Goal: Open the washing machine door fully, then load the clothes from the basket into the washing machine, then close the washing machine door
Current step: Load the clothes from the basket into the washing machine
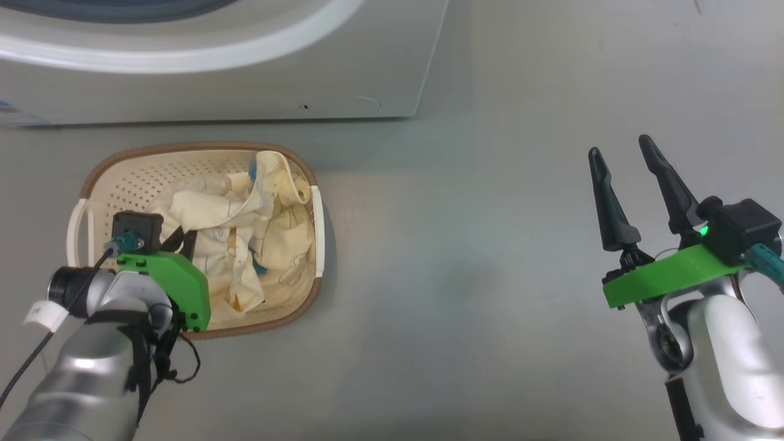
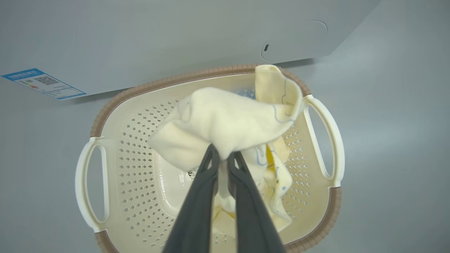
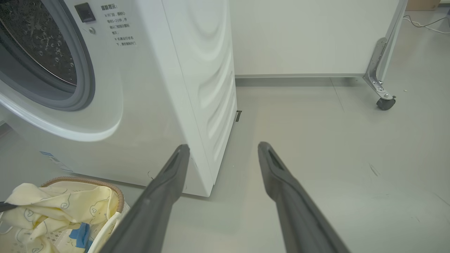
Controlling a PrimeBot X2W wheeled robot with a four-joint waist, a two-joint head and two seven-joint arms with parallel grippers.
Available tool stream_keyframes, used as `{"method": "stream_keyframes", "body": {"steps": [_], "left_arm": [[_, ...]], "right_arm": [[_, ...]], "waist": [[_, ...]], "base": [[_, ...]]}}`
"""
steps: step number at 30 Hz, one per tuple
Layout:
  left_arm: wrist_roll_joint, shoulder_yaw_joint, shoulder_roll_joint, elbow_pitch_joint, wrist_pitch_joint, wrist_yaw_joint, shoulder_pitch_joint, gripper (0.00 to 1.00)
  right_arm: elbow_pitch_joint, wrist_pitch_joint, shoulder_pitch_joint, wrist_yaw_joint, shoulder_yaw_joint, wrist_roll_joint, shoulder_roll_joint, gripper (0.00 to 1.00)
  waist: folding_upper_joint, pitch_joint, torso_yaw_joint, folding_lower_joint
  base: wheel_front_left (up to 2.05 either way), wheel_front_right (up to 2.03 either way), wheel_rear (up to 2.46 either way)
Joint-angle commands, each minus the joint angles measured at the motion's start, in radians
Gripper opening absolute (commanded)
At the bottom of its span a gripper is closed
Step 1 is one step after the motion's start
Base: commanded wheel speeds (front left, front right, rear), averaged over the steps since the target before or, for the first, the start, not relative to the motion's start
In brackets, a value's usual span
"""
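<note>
Cream-yellow clothes (image 1: pixel 239 239) lie heaped in one basket (image 1: pixel 202 150), which stands on the floor (image 1: pixel 465 275) just before the lower front edge of the one washing machine (image 1: pixel 245 92). How many garments make up the heap cannot be told. The basket has two white handles (image 2: pixel 88 182), one on each short side, and a brown rim.

Two grippers are in view. The left gripper (image 2: pixel 224 158) has its fingers pressed almost together on a fold of the clothes, holding that bunch up over the perforated basket bottom. The right gripper (image 1: pixel 620 145) hangs well apart over bare floor toward the right edge, its fingers spread wide with nothing between them.

The left wrist view shows one blue sticker (image 2: pixel 44 83) low on the machine's front, with a QR code and print too small to read, and one round service flap (image 2: pixel 295 42). The right wrist view adds the steel drum (image 3: pixel 38 45) inside its grey gasket (image 3: pixel 79 88), several lines of Chinese writing (image 3: pixel 117 26) beside the opening, a scrap of blue trim (image 3: pixel 82 233) among the clothes, and one caster (image 3: pixel 385 103) under a white panel behind
</note>
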Motion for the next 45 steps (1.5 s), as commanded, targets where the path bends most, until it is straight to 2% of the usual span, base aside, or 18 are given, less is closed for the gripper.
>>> {"method": "stream_keyframes", "body": {"steps": [1, 6, 11, 15, 18, 28, 40, 45], "left_arm": [[-0.002, 0.043, 0.038, -0.03, -0.018, 0.018, 0.013, 0.0], [0.032, 0.155, 0.081, -0.212, -0.02, 0.094, 0.078, 0.0], [0.117, 0.291, 0.113, -0.418, -0.02, 0.157, 0.191, 0.0], [0.193, 0.402, 0.12, -0.564, -0.02, 0.191, 0.29, 0.0], [0.228, 0.451, 0.117, -0.623, -0.02, 0.199, 0.339, 0.0], [0.341, 0.615, 0.074, -0.782, -0.02, 0.184, 0.526, 0.0], [0.415, 0.73, -0.002, -0.84, -0.02, 0.137, 0.654, 0.0], [0.444, 0.78, -0.029, -0.859, -0.02, 0.112, 0.671, 0.0]], "right_arm": [[-0.026, -0.006, 0.023, 0.003, 0.004, 0.011, -0.008, 1.0], [-0.018, -0.006, 0.057, 0.003, 0.001, 0.015, -0.016, 1.0], [-0.015, -0.006, 0.084, 0.003, -0.009, 0.026, -0.017, 1.0], [-0.007, -0.006, 0.105, 0.003, -0.01, 0.032, -0.017, 1.0], [-0.004, -0.006, 0.116, 0.003, -0.01, 0.036, -0.017, 1.0], [0.013, -0.006, 0.165, 0.003, 0.001, 0.052, -0.017, 1.0], [0.017, -0.006, 0.211, 0.003, -0.011, 0.065, -0.011, 1.0], [0.007, -0.006, 0.212, 0.003, -0.01, 0.065, -0.009, 1.0]], "waist": [[-0.0001, -0.069, 0.024, 0.0001], [-0.0001, -0.141, 0.043, 0.0001], [-0.0001, -0.199, 0.057, 0.0001], [-0.0001, -0.245, 0.066, 0.0001], [-0.0001, -0.267, 0.07, 0.0001], [-0.0001, -0.358, 0.078, 0.0001], [-0.0001, -0.426, 0.085, 0.0001], [-0.0001, -0.415, 0.082, 0.0001]], "base": [[0.0, 0.0, 0.0], [0.0, 0.0, 0.0], [0.0, 0.0, 0.0], [0.0, 0.0, 0.0], [0.0, 0.0, 0.0], [0.0, 0.0, 0.0], [0.0, 0.0, 0.0], [0.0, 0.0, 0.0]]}}
